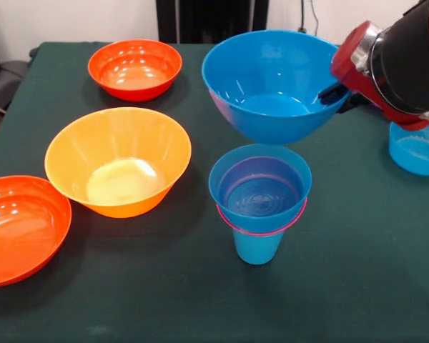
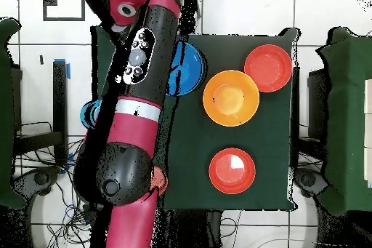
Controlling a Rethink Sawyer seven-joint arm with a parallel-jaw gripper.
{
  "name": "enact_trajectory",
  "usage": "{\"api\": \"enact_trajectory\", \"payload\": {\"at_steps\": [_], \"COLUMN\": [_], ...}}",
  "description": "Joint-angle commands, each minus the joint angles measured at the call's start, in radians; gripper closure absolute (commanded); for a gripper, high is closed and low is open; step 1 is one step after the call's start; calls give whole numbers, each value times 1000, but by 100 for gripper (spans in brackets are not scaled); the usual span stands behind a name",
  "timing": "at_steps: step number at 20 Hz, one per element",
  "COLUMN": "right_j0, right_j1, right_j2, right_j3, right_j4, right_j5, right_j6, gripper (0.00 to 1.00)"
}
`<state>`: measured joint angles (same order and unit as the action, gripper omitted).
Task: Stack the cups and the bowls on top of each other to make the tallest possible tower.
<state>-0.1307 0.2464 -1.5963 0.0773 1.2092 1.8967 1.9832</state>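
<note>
Progress stood early: gripper [image 1: 334, 91] clasped the large glossy blue plastic bowl [image 1: 272, 86] above the started tower [image 1: 259, 200], three orange bowls unstacked.

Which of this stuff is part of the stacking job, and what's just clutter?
Job: large blue bowl in the pincer; blue cup, pink bowl, small blue bowl stacked; yellow bowl; far red bowl; near red bowl; spare blue bowl.
Clutter: floor cables; blue tape.
</note>
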Motion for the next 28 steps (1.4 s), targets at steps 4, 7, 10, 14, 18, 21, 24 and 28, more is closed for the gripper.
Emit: {"api": "enact_trajectory", "payload": {"at_steps": [4, 7, 10, 14, 18, 21, 24, 28], "right_j0": [21, 25, 29, 32, 40, 36, 52, 51], "right_j1": [16, 32, 37, 42, 40, 38, 33, 33], "right_j2": [111, 127, 136, 125, 126, 118, 145, 144], "right_j3": [-23, -20, -19, -25, -25, -29, -17, -21], "right_j4": [-43, -49, -53, -40, -54, -60, -88, -86], "right_j5": [19, -8, -21, -28, -31, -33, -35, -38], "right_j6": [-168, -164, -159, -148, -153, -161, -165, -166], "gripper": [100, 100, 100, 100, 100, 100, 100, 100]}}
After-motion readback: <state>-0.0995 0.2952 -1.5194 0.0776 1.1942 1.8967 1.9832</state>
